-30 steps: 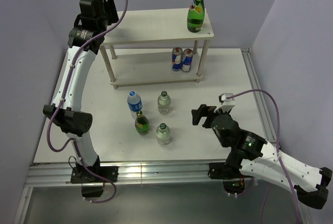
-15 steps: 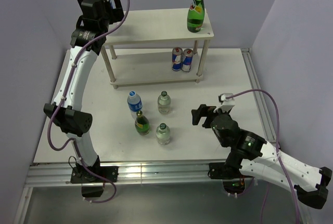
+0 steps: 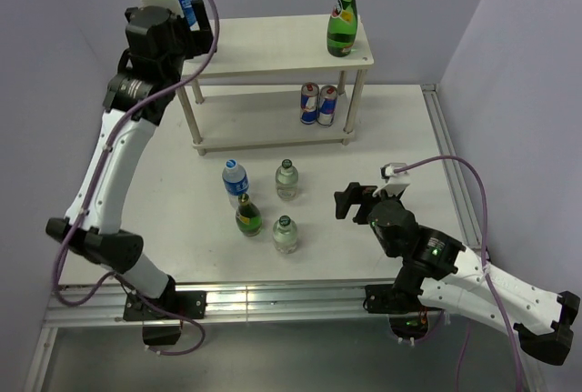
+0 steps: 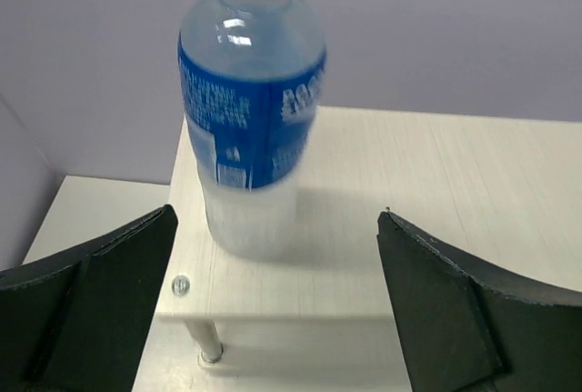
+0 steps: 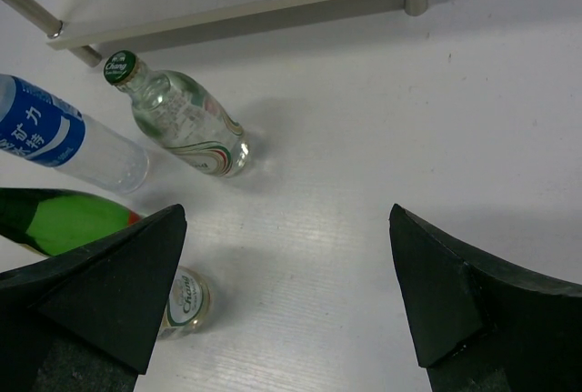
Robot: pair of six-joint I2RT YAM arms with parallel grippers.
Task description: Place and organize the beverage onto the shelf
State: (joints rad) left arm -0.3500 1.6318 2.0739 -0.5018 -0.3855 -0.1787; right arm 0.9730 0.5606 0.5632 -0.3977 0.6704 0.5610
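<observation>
Standing upright at the 9 o'clock end of the pale wooden shelf's [image 3: 273,46] top board, a clear water bottle [image 4: 250,128] wears a blue label with white lettering too blurred to read. The left gripper [image 4: 275,228] gapes around it, not touching. A green cap reading "Chang" tops a glass bottle [image 5: 186,124] on the white table [image 3: 400,137], near the wide-open right gripper [image 5: 286,219]. Lilac walls [image 3: 509,10] enclose the scene.

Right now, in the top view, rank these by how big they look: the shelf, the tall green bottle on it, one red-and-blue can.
1. shelf
2. tall green bottle
3. can
The bottle stands higher, nearer the camera, so its lead may be exaggerated.
</observation>
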